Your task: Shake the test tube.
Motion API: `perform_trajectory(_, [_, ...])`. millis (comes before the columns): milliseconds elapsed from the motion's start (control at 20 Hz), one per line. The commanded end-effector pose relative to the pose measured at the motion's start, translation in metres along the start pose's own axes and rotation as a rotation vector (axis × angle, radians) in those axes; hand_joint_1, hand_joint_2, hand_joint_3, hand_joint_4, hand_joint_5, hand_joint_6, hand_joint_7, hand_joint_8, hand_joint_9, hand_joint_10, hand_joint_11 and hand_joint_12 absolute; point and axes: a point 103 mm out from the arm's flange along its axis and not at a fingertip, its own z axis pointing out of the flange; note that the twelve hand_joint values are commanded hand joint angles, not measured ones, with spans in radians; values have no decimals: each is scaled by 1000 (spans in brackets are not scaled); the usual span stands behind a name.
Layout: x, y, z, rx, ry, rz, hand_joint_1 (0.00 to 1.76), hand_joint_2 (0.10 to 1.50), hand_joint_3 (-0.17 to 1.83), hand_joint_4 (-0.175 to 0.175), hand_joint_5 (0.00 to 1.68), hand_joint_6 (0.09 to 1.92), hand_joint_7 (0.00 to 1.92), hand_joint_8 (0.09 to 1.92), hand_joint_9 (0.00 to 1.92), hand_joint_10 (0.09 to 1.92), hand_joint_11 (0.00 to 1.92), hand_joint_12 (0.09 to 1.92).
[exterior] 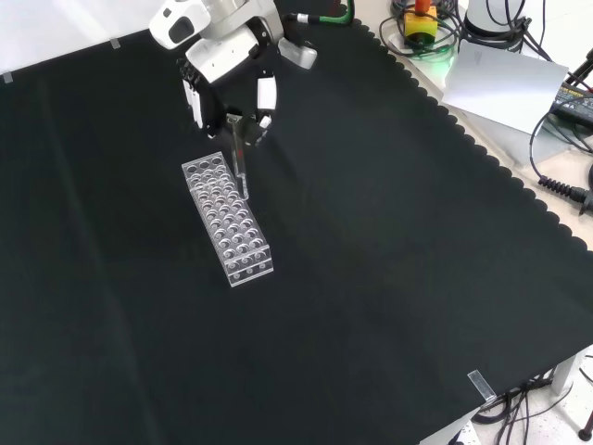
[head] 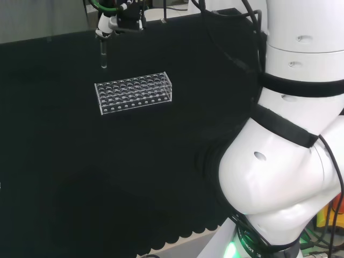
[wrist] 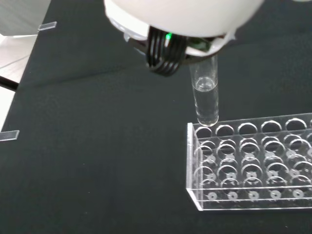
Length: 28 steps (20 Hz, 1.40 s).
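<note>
one test tube (exterior: 241, 167) of clear glass hangs upright, raised above the black cloth (exterior: 389, 260), its lower end at the right long edge of the rack in the front view. the hand (exterior: 227, 74) grasps its upper end, fingers curled round it. one clear plastic rack (exterior: 228, 219) lies flat on the cloth beneath it; in the head view the tube (head: 102, 56) hangs above the rack's (head: 134, 92) far left corner.
</note>
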Motion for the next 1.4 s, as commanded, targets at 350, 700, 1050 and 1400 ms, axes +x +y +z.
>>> perform_trajectory(350, [-123, -26, -26, -42, -82, 229, 1319, 604, 754, -175, 1253, 705, 1308, 710, 1531, 747, 1163, 927])
perform_trajectory(700, [-169, -36, -48, -77, -118, 322, 1320, 604, 754, -175, 1253, 705, 1308, 710, 1531, 747, 1163, 927])
perform_trajectory(1050, [-135, -27, -36, -57, -91, 255, 1320, 604, 754, -175, 1253, 705, 1308, 710, 1531, 747, 1163, 927])
perform_trajectory(1400, [-66, -8, -12, -25, -53, 129, 1320, 604, 754, -175, 1253, 704, 1308, 710, 1531, 747, 1163, 927])
